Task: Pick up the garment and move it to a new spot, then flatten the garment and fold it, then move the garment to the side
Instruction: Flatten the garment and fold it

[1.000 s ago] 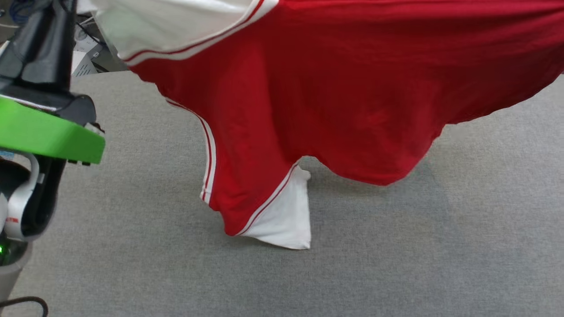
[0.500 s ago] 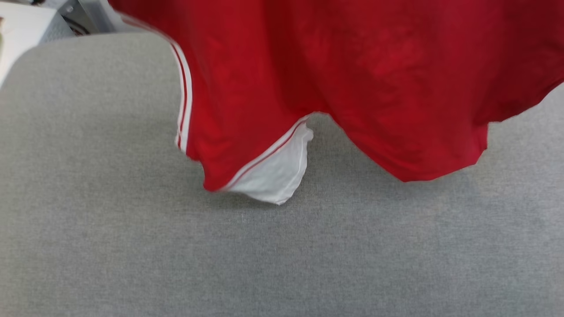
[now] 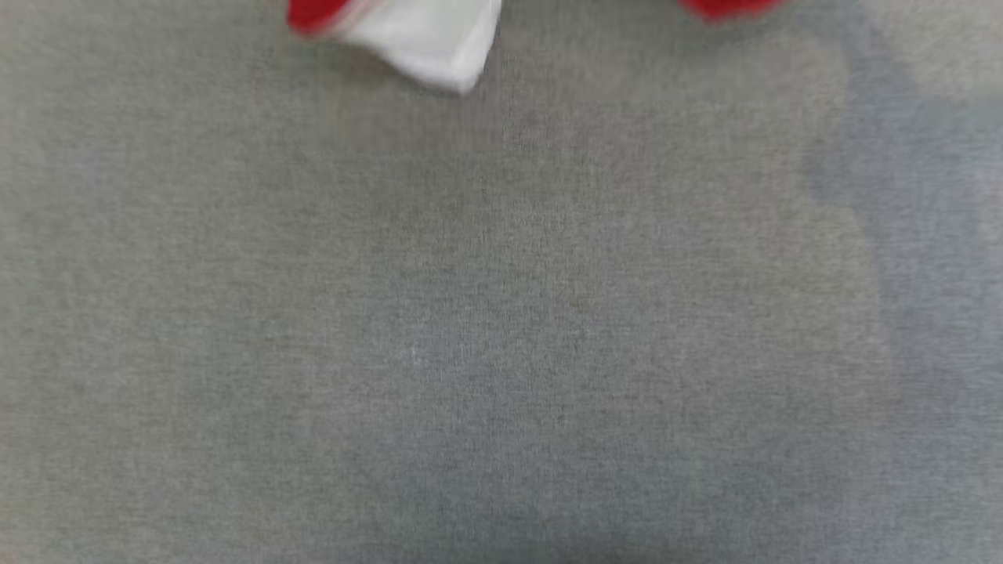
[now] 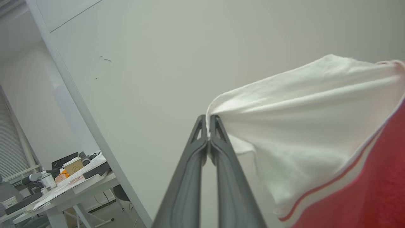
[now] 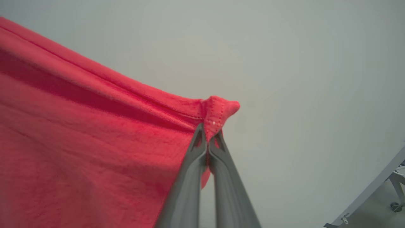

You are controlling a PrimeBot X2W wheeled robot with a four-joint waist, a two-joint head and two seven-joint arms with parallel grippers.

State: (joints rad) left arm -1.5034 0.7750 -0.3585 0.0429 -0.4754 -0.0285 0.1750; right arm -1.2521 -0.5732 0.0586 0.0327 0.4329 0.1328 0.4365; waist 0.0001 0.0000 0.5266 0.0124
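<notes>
Grey surface (image 3: 501,313) under hanging red, white-sleeved garment (image 3: 423,35)

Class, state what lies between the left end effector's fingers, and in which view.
The garment: its white sleeve edge, pinched in the left end effector; left wrist view.

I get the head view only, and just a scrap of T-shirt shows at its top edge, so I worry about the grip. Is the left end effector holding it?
Observer: Yes, the left end effector is shut on the T-shirt, at its white sleeve.
Operator: And the right one?
Observer: The right end effector is shut on a red stitched corner.
Operator: Taut or slack?
Observer: Taut folds fan out from the left pinch.
</notes>
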